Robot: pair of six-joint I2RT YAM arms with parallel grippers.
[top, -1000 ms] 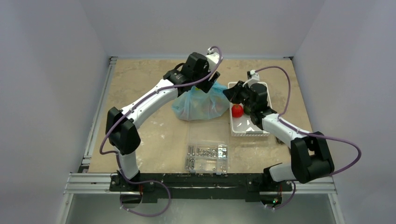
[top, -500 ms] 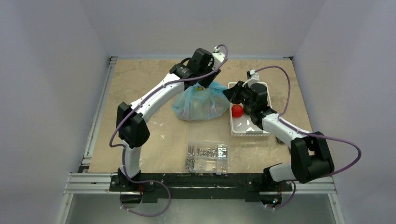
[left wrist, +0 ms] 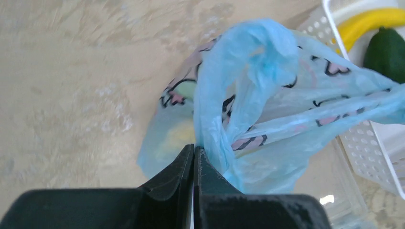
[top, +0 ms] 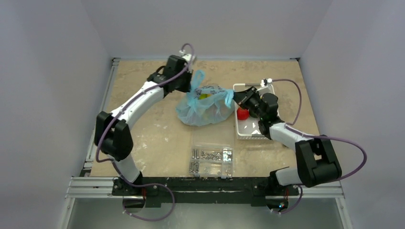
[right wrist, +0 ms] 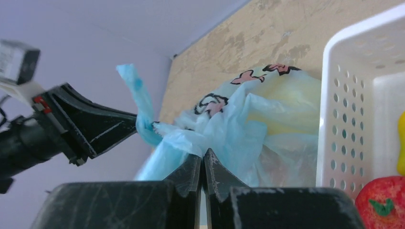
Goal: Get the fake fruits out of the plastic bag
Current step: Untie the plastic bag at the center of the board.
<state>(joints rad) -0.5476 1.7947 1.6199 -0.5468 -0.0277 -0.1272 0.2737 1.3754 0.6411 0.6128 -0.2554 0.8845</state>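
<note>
The plastic bag lies on the table in its far half, about midway between the left and right edges, with its mouth pulled wide between the two arms. The left tool has its fingers pressed together on one loop handle of the bag, on the side toward the far left corner, and the handle stands up above the fingers. The right tool is pinched closed on the crinkled film at the bag's opposite side, toward the right edge. Through the open mouth a yellow-green fruit shows inside the bag; whatever else it holds cannot be made out through the film. Just beside the bag, toward the right edge, stands a white slotted basket. In it lie a red fruit with a green calyx, a yellow banana and a dark green fruit, the last two side by side. Close to the near edge, about mid-width, a clear compartment box holds silver screws, well apart from both tools but with its open lid reaching up to the bag
</note>
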